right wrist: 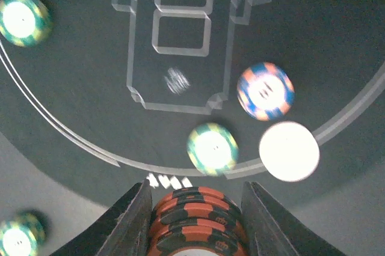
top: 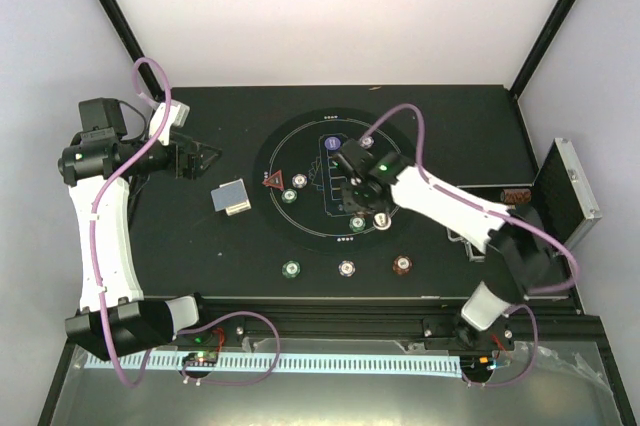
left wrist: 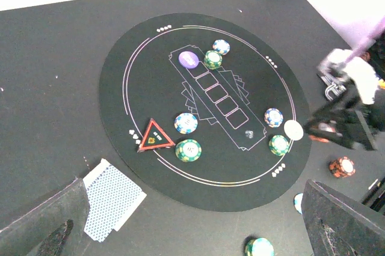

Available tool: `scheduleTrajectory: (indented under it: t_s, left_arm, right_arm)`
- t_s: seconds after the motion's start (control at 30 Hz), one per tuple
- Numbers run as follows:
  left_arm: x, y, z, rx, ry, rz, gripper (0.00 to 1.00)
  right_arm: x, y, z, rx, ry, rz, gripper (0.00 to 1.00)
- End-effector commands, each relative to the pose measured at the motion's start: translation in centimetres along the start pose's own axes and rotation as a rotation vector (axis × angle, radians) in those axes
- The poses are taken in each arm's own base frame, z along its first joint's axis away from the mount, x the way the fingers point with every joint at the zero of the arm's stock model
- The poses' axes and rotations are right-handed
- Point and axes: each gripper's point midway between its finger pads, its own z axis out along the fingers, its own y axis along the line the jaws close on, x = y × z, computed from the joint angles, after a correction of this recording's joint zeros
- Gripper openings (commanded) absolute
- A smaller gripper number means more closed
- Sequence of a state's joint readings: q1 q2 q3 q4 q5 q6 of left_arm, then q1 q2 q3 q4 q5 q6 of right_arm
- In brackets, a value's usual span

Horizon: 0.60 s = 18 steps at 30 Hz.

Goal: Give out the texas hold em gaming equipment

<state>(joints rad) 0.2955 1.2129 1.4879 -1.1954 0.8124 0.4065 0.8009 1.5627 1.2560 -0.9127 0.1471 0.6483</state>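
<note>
the right gripper (right wrist: 197,191) pinches a stack of red chips (right wrist: 195,226) between its fingers, hanging over the mat, well inside its near-right rim. just inside that rim lie a green chip (right wrist: 212,148) and a white disc (right wrist: 289,151), with a blue chip (right wrist: 265,91) further in. this looks like the dealing-out of chip stacks. the next move calls for a bare spot on the mat, clear of those pieces, a straight descent, then release. the left gripper (top: 200,159) waits left of the mat, fingers spread and empty, and the cards (left wrist: 111,199) lie just off the mat's near-left.
</note>
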Motion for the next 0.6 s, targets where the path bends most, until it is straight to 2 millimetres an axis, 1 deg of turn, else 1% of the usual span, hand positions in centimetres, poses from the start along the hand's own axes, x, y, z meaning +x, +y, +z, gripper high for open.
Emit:
scheduleTrajectory:
  t_s: [0.0, 0.13, 0.17, 0.23, 0.3, 0.4, 0.57]
  left_arm:
    - [-0.3, 0.2, 0.1, 0.011, -0.016, -0.003, 0.99]
    - [-0.4, 0.3, 0.1, 0.011, -0.013, -0.009, 0.99]
    - [-0.4, 0.2, 0.0, 0.011, -0.014, -0.005, 0.99]
    - [-0.5, 0.2, -0.1, 0.008, -0.016, -0.002, 0.99]
    - [-0.7, 0.1, -0.2, 0.011, -0.019, 0.000, 0.99]
    - [-0.8, 0.0, -0.2, 0.016, -0.023, 0.002, 0.99]
    - [-0.5, 0.2, -0.1, 0.011, -0.015, 0.002, 0.99]
  right_arm:
    - [-4.0, 3.9, 3.1, -0.011, -0.001, -0.098, 0.05]
    - [-7.8, 6.9, 5.9, 0.003, -0.003, -0.145, 0.05]
    - [-8.4, 7.3, 6.7, 0.016, 0.002, -0.154, 0.05]
    - [-9.5, 8.3, 7.6, 0.018, 0.013, -0.163, 0.05]
    - [-9.7, 9.3, 8.4, -0.006, 0.027, -0.164, 0.05]
    - [-9.2, 10.1, 9.5, -0.039, 0.045, -0.153, 0.05]
    - [-7.9, 10.6, 11.0, -0.052, 0.072, -0.162, 0.06]
